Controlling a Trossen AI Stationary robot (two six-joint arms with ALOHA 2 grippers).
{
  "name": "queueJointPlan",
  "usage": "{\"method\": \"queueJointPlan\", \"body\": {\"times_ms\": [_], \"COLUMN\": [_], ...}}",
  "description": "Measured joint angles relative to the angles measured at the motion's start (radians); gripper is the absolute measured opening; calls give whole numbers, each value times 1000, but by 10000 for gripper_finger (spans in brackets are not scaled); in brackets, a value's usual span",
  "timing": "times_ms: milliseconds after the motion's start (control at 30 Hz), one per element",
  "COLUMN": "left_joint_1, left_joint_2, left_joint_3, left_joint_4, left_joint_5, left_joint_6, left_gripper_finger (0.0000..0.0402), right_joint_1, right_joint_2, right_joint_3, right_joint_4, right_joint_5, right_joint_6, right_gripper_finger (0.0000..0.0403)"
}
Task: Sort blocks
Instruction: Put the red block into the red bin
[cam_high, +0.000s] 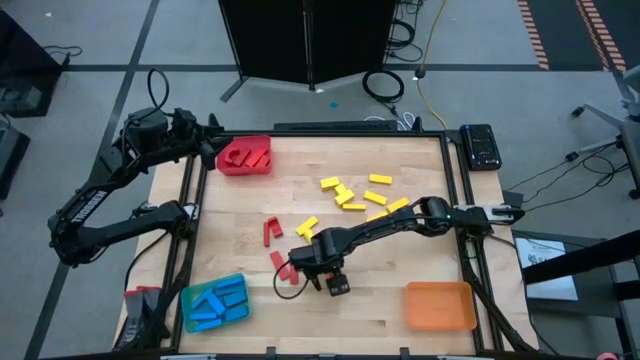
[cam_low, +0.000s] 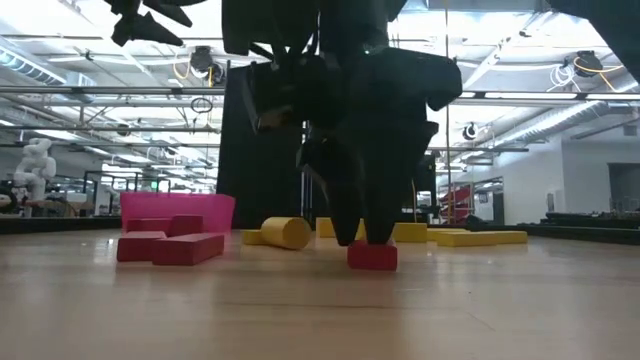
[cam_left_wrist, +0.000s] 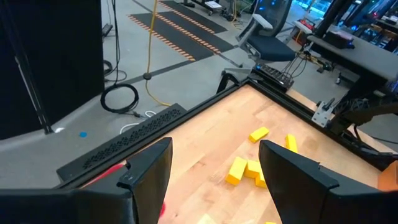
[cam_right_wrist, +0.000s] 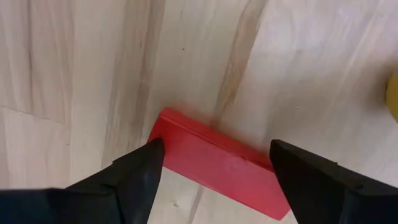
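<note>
My right gripper (cam_right_wrist: 214, 155) is open and points down over a red block (cam_right_wrist: 224, 171) that lies flat on the table; its fingers stand at the block's two ends. In the high view it (cam_high: 300, 272) is at the table's near middle, among other red blocks (cam_high: 270, 232). Yellow blocks (cam_high: 355, 195) lie scattered farther back. The red tray (cam_high: 245, 157) holds red blocks and the blue tray (cam_high: 213, 303) holds blue blocks. My left gripper (cam_left_wrist: 214, 180) is open and empty, waiting above the red tray at the far left. My right gripper's fingers (cam_right_wrist: 140, 171) come from above, pointing down, one at each end of the red block (cam_low: 372, 257), which lies flat on the table. I cannot tell whether they touch it.
An orange tray (cam_high: 438, 305) stands at the near right corner. A black device (cam_high: 480, 145) sits at the far right corner. The table has a raised dark frame (cam_high: 455, 200). Bare wood lies between the orange tray and the right gripper.
</note>
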Motion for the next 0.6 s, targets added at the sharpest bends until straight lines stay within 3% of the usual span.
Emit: {"method": "queueJointPlan", "body": {"times_ms": [133,300,467,600], "left_joint_1": [0,0,0,0], "left_joint_2": [0,0,1,1], "left_joint_3": [0,0,0,0], "left_joint_4": [0,2,4,4], "left_joint_5": [0,0,-1,-1], "left_joint_6": [2,3,2,0], "left_gripper_finger": [246,246,246,246], "right_joint_1": [-17,-52,-64,-47], "right_joint_2": [-2,14,4,8], "right_joint_3": [17,143,290,300], "right_joint_4": [3,22,-30,-64], "right_joint_5": [-11,5,-9,-6], "right_joint_6": [-27,-45,-204,-362], "right_gripper_finger": [293,293,293,293]}}
